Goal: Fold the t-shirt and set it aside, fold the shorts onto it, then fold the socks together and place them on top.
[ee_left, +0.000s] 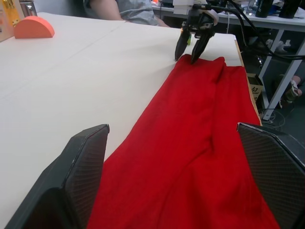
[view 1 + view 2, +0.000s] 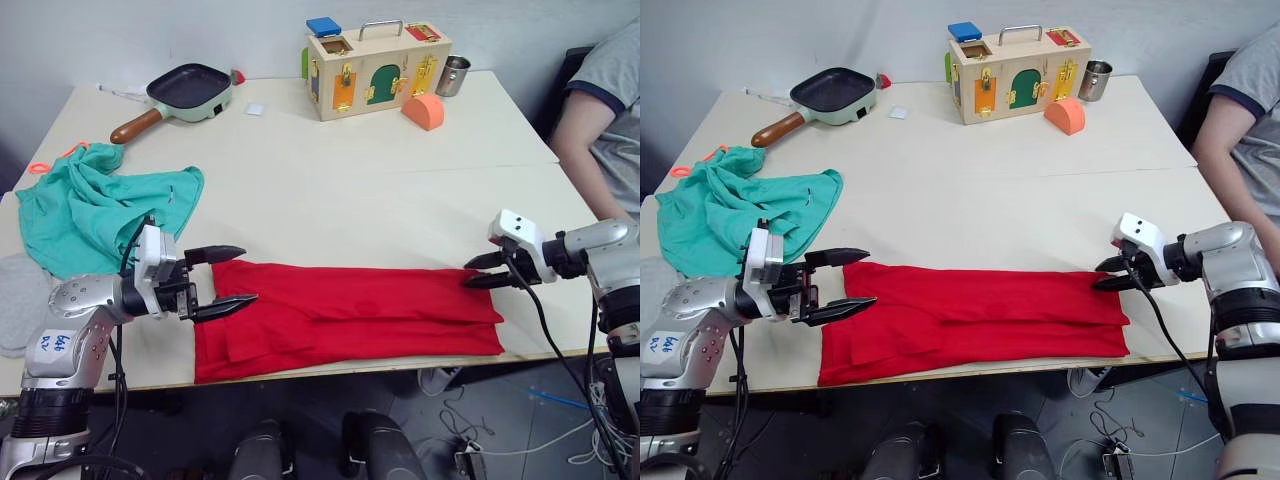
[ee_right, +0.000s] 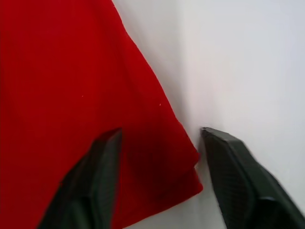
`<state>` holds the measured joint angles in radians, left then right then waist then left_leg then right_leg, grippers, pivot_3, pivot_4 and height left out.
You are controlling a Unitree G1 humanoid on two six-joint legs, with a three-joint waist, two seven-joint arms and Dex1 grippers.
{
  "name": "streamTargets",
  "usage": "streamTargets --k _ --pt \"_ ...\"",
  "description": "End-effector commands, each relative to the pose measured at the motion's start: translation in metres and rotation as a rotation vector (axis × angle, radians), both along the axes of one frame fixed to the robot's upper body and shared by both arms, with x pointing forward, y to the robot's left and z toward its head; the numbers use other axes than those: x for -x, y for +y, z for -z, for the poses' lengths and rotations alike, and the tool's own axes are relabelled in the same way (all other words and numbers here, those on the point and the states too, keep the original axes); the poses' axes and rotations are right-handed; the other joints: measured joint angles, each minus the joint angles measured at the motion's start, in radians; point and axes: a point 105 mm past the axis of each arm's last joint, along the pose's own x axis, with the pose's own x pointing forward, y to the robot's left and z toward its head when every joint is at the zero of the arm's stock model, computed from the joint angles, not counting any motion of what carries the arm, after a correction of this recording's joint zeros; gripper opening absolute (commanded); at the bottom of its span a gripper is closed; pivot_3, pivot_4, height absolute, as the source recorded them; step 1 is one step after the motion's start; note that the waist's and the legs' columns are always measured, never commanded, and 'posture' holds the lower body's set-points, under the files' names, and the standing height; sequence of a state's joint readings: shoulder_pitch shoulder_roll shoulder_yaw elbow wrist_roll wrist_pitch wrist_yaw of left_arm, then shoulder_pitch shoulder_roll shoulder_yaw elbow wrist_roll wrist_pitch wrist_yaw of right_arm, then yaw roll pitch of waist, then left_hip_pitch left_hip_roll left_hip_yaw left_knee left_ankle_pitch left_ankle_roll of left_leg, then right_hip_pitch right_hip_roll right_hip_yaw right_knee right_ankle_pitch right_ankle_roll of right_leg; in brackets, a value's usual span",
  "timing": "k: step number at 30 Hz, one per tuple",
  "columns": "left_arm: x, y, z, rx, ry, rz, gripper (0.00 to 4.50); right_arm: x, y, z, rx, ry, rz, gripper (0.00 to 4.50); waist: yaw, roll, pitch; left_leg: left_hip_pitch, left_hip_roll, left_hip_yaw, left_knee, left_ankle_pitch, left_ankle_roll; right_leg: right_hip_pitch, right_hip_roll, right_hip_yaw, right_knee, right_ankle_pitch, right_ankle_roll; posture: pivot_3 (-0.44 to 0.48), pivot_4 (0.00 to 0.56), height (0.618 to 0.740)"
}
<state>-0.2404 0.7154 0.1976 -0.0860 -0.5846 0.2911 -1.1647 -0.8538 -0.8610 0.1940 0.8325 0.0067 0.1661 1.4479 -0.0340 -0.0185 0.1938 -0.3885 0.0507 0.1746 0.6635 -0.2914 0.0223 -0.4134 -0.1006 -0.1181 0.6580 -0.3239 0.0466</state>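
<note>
Your plain red cotton t-shirt (image 2: 350,315) lies along the near edge of the pale table (image 2: 380,190), already doubled lengthwise into a long narrow band. The next fold, as I judge it, brings one short end over to the other.

Your left gripper (image 2: 232,277) hovers over the band's left end with its two black fingers spread wide and nothing between them; the cloth sits just below and ahead of the fingertips. Your right gripper (image 2: 1114,274) is at the opposite end with its fingers straddling the far corner of the cloth. The gap between them is narrow but not pinched, so treat it as released, not holding yet.

To do this well:
- Close each gripper on all the layers at its corner, not only the top one, or the band will peel apart as you lift.
- Lift only enough to clear the table, and keep the near edge from sliding off the table front.
- Carry one end straight along the band so the edges line up.

The crumpled teal-green soft shorts (image 2: 95,205) lie beyond your left gripper, well apart from the shirt, and a pale grey knit sock (image 2: 18,300) sits at the table's edge outboard of that arm. Keep your elbow off both.
</note>
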Motion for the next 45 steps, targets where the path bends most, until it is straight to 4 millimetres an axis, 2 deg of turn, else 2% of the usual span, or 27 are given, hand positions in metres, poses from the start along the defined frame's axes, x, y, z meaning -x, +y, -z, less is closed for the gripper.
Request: streamTargets --k 1,4,5,10,15,21,24,27,31,34,38,42,45 --pt "0.005 -0.004 -0.010 0.015 -0.042 0.017 4.50 -0.003 0.000 -0.003 0.018 0.001 -0.005 1.20 0.000 0.000 0.000 0.000 0.000 0.000 0.000 0.000 0.000 0.000 0.000 0.000 0.000 0.000 0.000 0.000 0.150 0.740" --pt "0.005 -0.004 -0.011 0.018 -0.047 0.019 4.50 -0.006 -0.003 -0.004 0.071 -0.008 -0.015 0.09 0.000 0.000 0.000 0.000 0.000 0.000 0.000 0.000 0.000 0.000 0.000 0.000 0.000 0.000 0.000 0.000 0.150 0.740" --pt "0.005 -0.004 -0.013 0.030 -0.057 0.014 4.50 -0.011 -0.004 -0.007 0.089 -0.046 -0.002 0.04 0.000 0.000 0.000 0.000 0.000 0.000 0.000 0.000 0.000 0.000 0.000 0.000 0.000 0.000 0.000 0.000 0.150 0.740" --pt "0.000 -0.008 -0.035 0.181 -0.117 -0.040 4.50 -0.050 0.003 -0.038 0.139 -0.328 0.081 0.04 -0.004 0.000 0.000 0.000 0.000 0.000 0.001 0.000 0.000 0.000 0.000 0.001 0.001 0.000 0.000 0.000 0.150 0.740" --pt "-0.009 0.001 -0.043 0.282 -0.153 -0.145 4.50 -0.078 0.018 -0.062 0.158 -0.573 0.151 0.04 -0.007 0.000 0.000 0.000 0.000 0.000 0.000 0.001 -0.001 -0.001 0.001 0.001 0.001 0.000 0.000 0.000 0.150 0.740" --pt "-0.013 0.002 -0.041 0.296 -0.163 -0.197 4.50 -0.085 0.025 -0.062 0.212 -0.612 0.135 0.04 -0.006 0.000 0.000 0.000 0.000 0.000 0.000 0.001 -0.001 0.000 0.001 0.001 0.001 0.000 0.000 0.000 0.150 0.740" --pt "-0.015 0.003 -0.032 0.230 -0.152 -0.207 4.50 -0.084 0.022 -0.067 0.144 -0.589 0.171 0.04 -0.005 0.000 0.000 0.000 0.000 0.000 0.000 0.001 -0.001 0.000 0.001 0.001 0.001 0.000 0.000 0.000 0.150 0.740" --pt "-0.020 0.006 -0.028 0.171 -0.126 -0.186 4.50 -0.074 0.011 -0.074 0.025 -0.513 0.199 0.62 -0.006 0.000 0.000 0.000 0.000 0.000 0.000 0.001 -0.001 0.000 0.001 0.001 0.001 0.000 0.000 0.000 0.150 0.740" --pt "-0.027 0.006 -0.025 0.113 -0.092 -0.157 4.50 -0.059 -0.009 -0.082 -0.074 -0.450 0.235 1.98 0.004 0.001 0.001 -0.001 0.000 0.000 0.000 0.002 -0.001 0.000 0.002 0.001 0.001 0.000 0.000 0.000 0.150 0.740" --pt "-0.039 0.006 -0.018 0.032 -0.067 -0.139 4.50 -0.034 -0.026 -0.089 -0.233 -0.339 0.284 3.09 0.009 0.001 0.001 -0.001 0.000 -0.001 0.000 0.001 0.000 0.000 0.001 0.001 0.000 0.000 0.000 0.000 0.150 0.740" --pt "-0.059 0.005 -0.005 -0.064 -0.027 -0.126 4.50 0.010 -0.034 -0.076 -0.339 -0.120 0.460 4.43 0.011 0.001 0.001 -0.002 0.000 -0.002 0.000 0.001 0.000 0.000 0.001 0.000 0.000 0.000 0.000 0.000 0.150 0.740" --pt "-0.075 -0.004 -0.001 -0.087 0.015 -0.059 4.50 0.054 -0.025 -0.055 -0.470 0.095 0.644 4.47 0.005 0.002 0.001 -0.002 0.000 -0.002 0.000 0.001 0.000 0.000 0.001 -0.001 0.000 0.000 0.000 0.000 0.150 0.740" --pt "-0.087 -0.014 0.000 -0.115 0.023 -0.035 4.50 0.074 -0.016 -0.031 -0.519 0.214 0.766 4.47 0.003 0.001 0.000 -0.002 0.000 -0.002 0.000 0.001 0.000 0.000 0.001 -0.001 0.000 0.000 0.000 0.000 0.150 0.740"
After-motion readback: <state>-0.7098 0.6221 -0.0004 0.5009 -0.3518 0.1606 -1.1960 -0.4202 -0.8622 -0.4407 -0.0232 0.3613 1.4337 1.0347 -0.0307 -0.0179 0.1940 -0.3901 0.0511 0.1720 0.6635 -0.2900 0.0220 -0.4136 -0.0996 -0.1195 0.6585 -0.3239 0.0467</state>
